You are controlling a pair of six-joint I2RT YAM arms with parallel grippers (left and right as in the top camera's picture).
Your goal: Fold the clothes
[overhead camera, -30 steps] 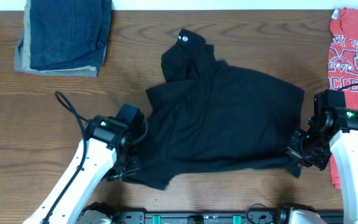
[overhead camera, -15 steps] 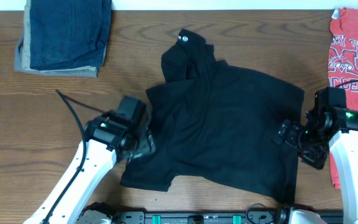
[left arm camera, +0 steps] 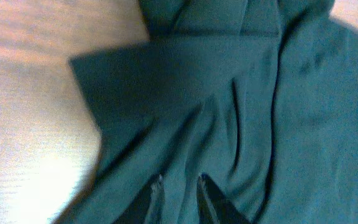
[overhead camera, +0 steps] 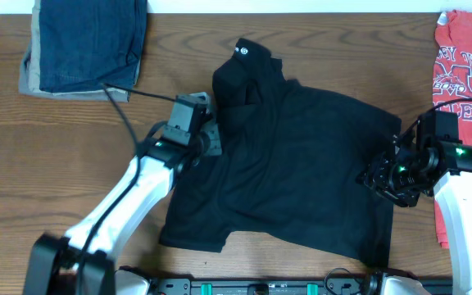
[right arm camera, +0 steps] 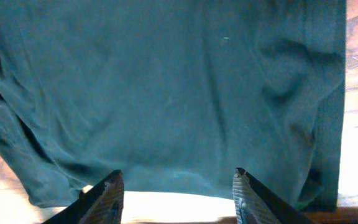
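The clothes, a black shirt [overhead camera: 301, 164] with a small white logo [overhead camera: 243, 50] at its far end, lie spread flat mid-table. My left gripper [overhead camera: 210, 141] is at the shirt's left edge by the sleeve. In the left wrist view its jaws [left arm camera: 181, 190] stand almost together, and creases in the cloth [left arm camera: 229, 112] run into the narrow gap. My right gripper [overhead camera: 377, 175] is over the shirt's right side. In the right wrist view it [right arm camera: 176, 186] is about half open above the hem [right arm camera: 166, 168], with bare table showing between the fingers [right arm camera: 109, 194].
A stack of blue denim and tan cloth [overhead camera: 88, 45] sits at the far left corner. A red printed T-shirt [overhead camera: 461, 74] lies along the right edge, partly under my right arm. Bare wooden table [overhead camera: 56, 164] lies left of the shirt.
My right gripper let go of the shirt's near hem, which dropped flat toward the front. My left gripper travelled up to the left sleeve and closed. The right opened and shifted slightly.
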